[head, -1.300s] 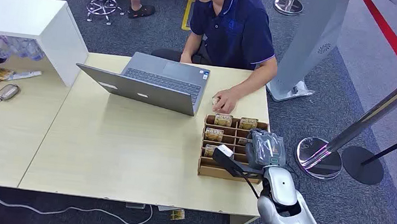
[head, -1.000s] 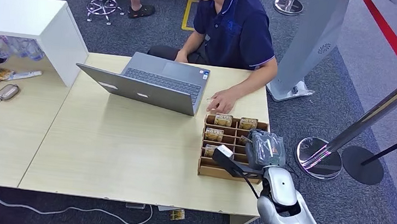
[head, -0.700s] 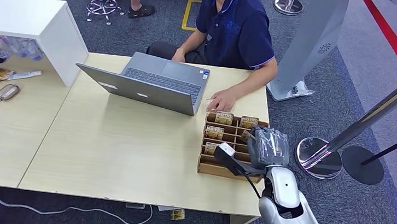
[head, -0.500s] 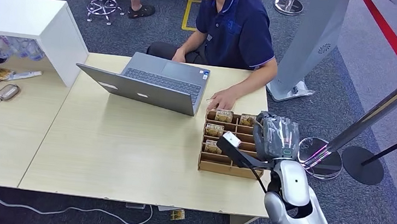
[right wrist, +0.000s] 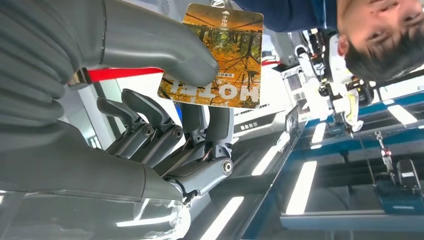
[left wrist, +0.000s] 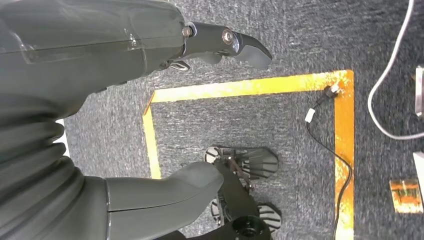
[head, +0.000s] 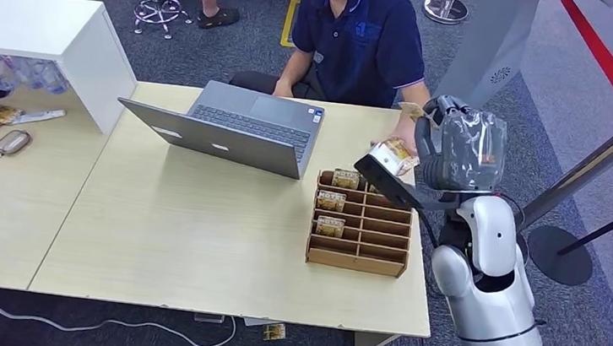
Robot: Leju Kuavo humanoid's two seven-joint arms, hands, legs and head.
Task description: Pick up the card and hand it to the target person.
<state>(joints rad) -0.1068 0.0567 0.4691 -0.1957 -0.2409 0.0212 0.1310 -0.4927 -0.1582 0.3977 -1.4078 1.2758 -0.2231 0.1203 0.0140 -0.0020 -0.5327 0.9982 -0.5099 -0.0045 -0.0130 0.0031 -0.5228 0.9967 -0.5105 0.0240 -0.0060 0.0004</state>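
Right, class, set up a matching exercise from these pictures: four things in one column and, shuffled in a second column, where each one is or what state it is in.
Things:
1. orange printed card
2. grey open laptop
3. brown wooden slotted card rack
4. robot's left hand

Places or states:
A. hanging over dark carpet marked with yellow tape, holding nothing
B. on the pale wooden table's right side, a few cards in its slots
C. pinched in the robot's right hand, raised near the seated person
D. on the table in front of the seated person

Pairs: 1-C, 2-D, 3-B, 4-A
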